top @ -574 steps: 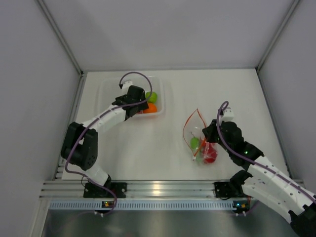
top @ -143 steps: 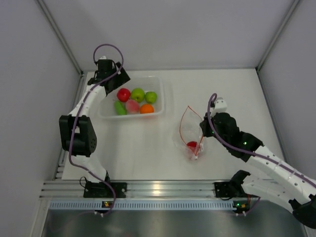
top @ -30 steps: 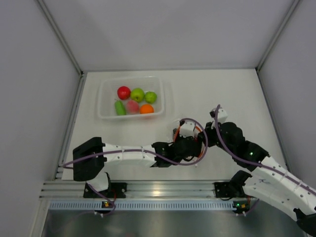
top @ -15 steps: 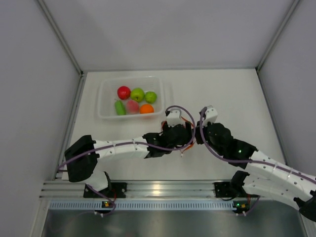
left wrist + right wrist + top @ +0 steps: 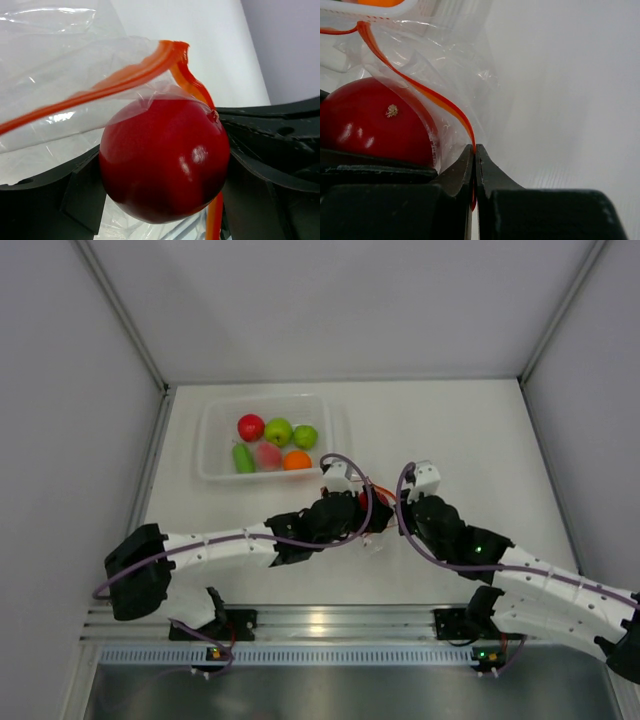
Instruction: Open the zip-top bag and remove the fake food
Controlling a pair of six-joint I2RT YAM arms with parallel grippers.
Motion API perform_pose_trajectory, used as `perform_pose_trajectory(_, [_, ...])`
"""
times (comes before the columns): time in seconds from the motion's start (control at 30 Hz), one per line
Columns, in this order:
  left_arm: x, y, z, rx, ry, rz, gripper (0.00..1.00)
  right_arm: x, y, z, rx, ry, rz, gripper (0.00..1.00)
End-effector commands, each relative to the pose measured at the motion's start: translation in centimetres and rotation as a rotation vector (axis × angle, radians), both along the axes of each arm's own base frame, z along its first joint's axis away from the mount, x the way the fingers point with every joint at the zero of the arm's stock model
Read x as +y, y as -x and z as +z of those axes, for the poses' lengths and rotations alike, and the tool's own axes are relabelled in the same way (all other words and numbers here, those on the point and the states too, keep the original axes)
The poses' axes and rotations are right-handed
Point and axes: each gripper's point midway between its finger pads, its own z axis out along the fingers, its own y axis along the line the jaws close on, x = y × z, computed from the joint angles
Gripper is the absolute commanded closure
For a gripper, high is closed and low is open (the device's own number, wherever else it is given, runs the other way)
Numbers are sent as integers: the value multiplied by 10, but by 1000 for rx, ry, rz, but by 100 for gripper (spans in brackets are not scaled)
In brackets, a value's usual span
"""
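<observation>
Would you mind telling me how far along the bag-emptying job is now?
Done: the zip-top bag is open and six fruits lie in the tub. In hand: the left end effector grips a red fruit at the bag's mouth, while the right end effector pinches the zipper strip. Left: pulling it clear; no other shows in the bag.

A clear rigid rectangular plastic tub [image 5: 209,445] sits on the white counter [image 5: 460,425], toward its far left corner.

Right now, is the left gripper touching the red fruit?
Touching. The left wrist view shows the red fruit wedged between both fingers of the left gripper, with no gap on either side.
</observation>
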Motion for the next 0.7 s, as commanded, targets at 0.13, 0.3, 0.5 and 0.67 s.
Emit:
perform_pose_trajectory(0.13, [-34, 24, 76, -171, 290, -241, 100, -3, -4, 4, -22, 22, -33, 100])
perform_pose_trajectory(0.3, [-34, 38, 87, -218, 337, -322, 100, -10, -7, -8, 11, 55, -77, 100])
perform_pose_trajectory(0.5, [-13, 38, 100, -280, 413, -275, 100, -8, -3, -8, 14, 5, -55, 100])
perform_pose_trajectory(0.67, [9, 25, 97, -256, 460, -133, 100, 7, 7, 11, -10, -104, 38, 100])
